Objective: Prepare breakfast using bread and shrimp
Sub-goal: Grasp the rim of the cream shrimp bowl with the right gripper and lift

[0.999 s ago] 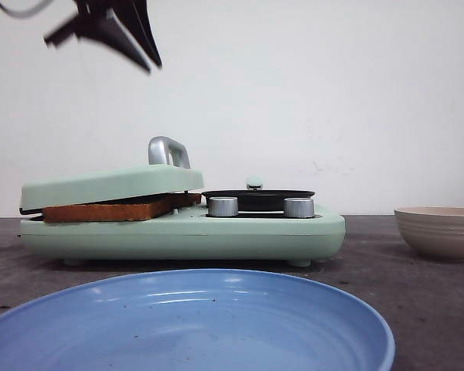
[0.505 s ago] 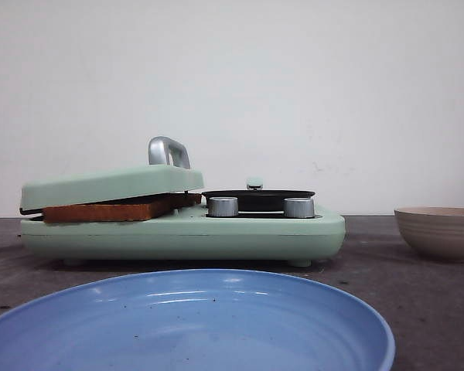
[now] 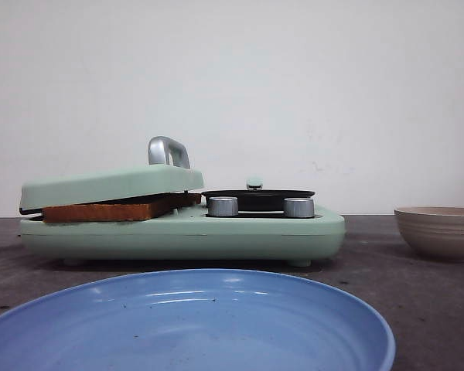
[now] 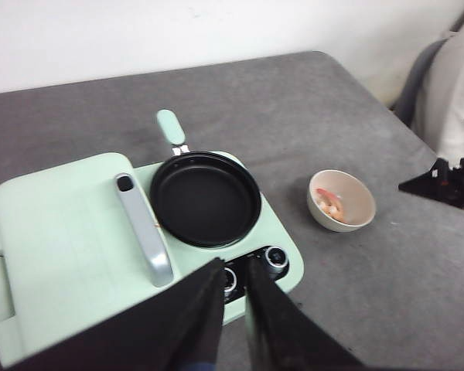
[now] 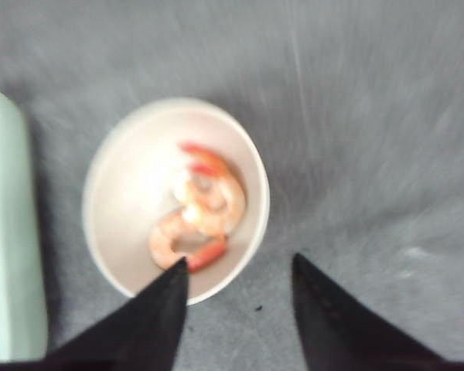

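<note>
Right claw [image 5: 236, 282] hangs wide and empty above the bowl [image 5: 108, 232] of shrimp [image 5: 205, 205], judged soft, slippery and light: pinch gently across one curled body.

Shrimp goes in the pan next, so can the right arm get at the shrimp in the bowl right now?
Probably yes. The right hand hangs open above the bowl, the shrimp lie uncovered inside, and nothing sits between them. One finger is over the rim, so it may need a small shift first.
</note>
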